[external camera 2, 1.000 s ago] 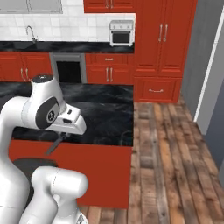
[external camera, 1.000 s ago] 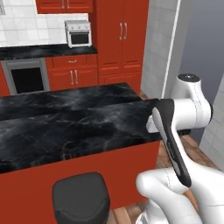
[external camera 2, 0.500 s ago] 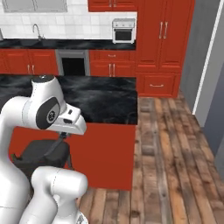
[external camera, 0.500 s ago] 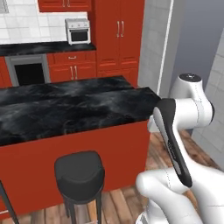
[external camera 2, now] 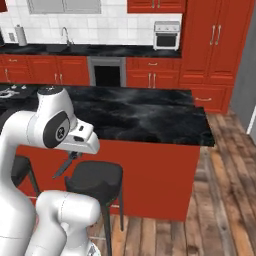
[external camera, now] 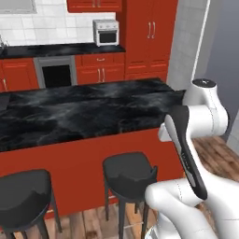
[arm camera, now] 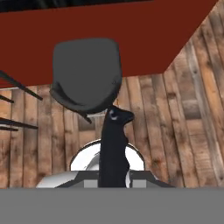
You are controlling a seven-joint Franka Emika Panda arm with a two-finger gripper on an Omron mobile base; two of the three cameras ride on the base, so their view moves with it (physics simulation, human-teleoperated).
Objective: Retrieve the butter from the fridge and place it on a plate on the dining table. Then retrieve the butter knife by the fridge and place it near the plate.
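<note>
Gripper (external camera 2: 73, 155) hangs below the white hand, out in front of the table's red side, above the floor. Jaws closed on a dark, slim knife (arm camera: 113, 146).

Hand view: knife runs straight up from between the finger tips, its far end beside the edge of a stool seat (arm camera: 87, 72). Finger tips themselves show on either side of it.

Right base view: the knife (external camera 2: 64, 166) slants down and left from the hand and is clear of the table. It overlaps the near stool (external camera 2: 98, 175) in the picture; cannot tell whether they touch.

Dining table (external camera: 79, 114): black marble top, white veins, red sides. Runs across the middle of both base views (external camera 2: 150, 112), just ahead of the arm. The stretch of top nearest the arm is bare. Small pale items at its far left end in the right base view, too small to name.

Two dark stools stand against the table's near side in the left base view, one (external camera: 129, 171) just beside the arm, the other (external camera: 21, 199) further left.

Wood plank floor (external camera 2: 225, 200) to the right of the table.

Behind the table: red cabinets, black counter, built-in oven (external camera: 56, 74), small white oven (external camera 2: 166, 35) on the counter.
</note>
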